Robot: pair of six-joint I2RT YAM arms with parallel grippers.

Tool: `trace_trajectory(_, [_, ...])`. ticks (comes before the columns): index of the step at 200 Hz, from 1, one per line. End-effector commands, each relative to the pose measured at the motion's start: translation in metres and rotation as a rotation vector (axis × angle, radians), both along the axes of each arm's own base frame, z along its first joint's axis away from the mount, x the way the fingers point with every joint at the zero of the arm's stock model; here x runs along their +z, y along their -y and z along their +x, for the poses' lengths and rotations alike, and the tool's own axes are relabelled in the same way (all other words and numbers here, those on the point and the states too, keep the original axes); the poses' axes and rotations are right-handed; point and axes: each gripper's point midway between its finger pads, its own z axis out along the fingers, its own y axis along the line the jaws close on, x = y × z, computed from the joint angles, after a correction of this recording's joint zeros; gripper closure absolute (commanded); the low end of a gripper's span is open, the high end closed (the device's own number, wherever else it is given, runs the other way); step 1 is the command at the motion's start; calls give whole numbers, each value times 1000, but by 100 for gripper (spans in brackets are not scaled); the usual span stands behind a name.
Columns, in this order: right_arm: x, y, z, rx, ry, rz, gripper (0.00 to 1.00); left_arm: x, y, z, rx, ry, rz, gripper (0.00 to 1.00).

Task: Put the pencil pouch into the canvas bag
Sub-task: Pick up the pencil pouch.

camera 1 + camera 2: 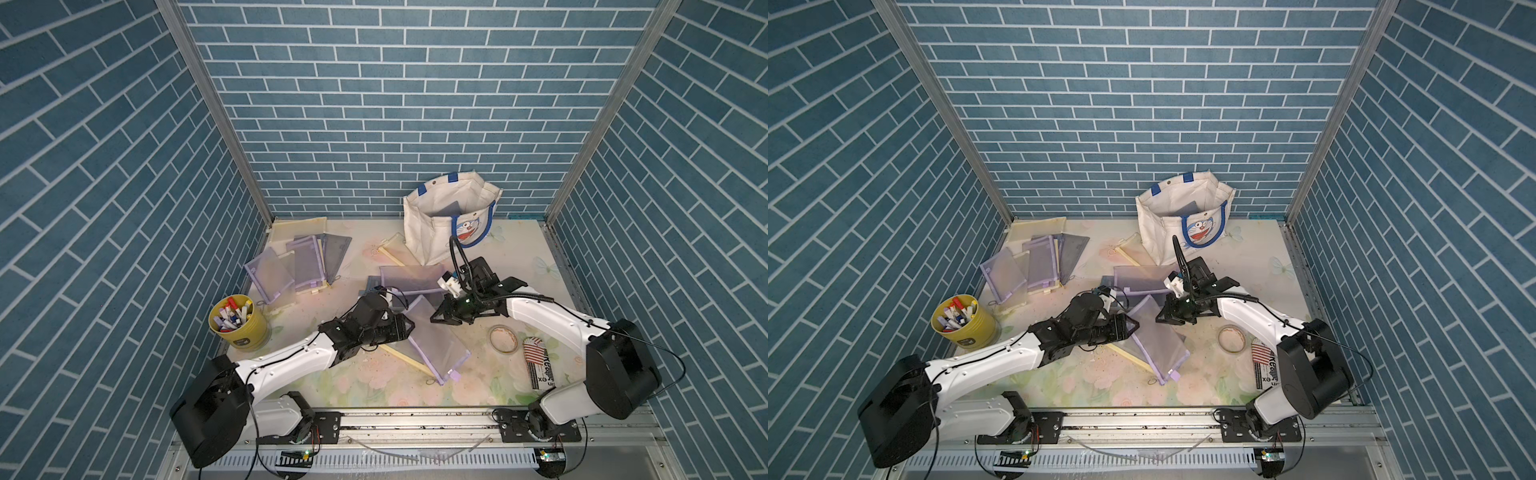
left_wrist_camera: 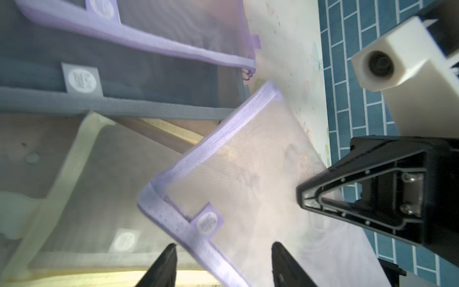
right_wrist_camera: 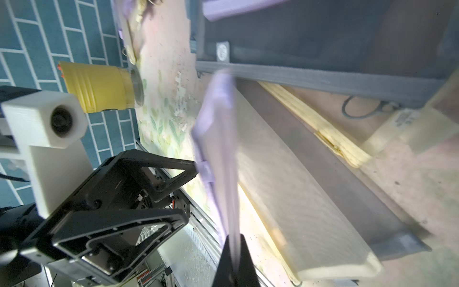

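Right gripper (image 3: 233,239) is pinched on the purple pouch (image 3: 221,149). Left gripper (image 2: 223,248) has its jaws apart around the pouch's edge.

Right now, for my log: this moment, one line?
right gripper: shut on purple mesh pencil pouch | left gripper: open at pouch | cream canvas bag: open

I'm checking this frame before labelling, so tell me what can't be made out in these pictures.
- Inside the canvas bag: both top views, its walls hide all but a grey corner.
- Edge of the pencil pouch: right wrist view, motion blur.
- Its label: left wrist view, print too blurred to read.
- Most of the left gripper: left wrist view, bottom edge.
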Motion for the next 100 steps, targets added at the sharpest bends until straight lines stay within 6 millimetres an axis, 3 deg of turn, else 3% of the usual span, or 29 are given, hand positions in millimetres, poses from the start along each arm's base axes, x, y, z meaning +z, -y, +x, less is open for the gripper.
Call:
trace_trajectory(1, [60, -8, 20, -23, 173, 82, 100, 8, -21, 3, 17, 67, 106, 31])
trace_trajectory(51, [167, -23, 70, -108, 398, 159, 100, 24, -45, 2, 45, 142, 178, 21])
trace_trajectory(76, [220, -21, 116, -229, 473, 170, 100, 25, -48, 1, 43, 149, 198, 18])
trace_trajectory(100, [261, 1, 170, -431, 512, 157, 100, 28, -48, 0, 40, 156, 199, 12])
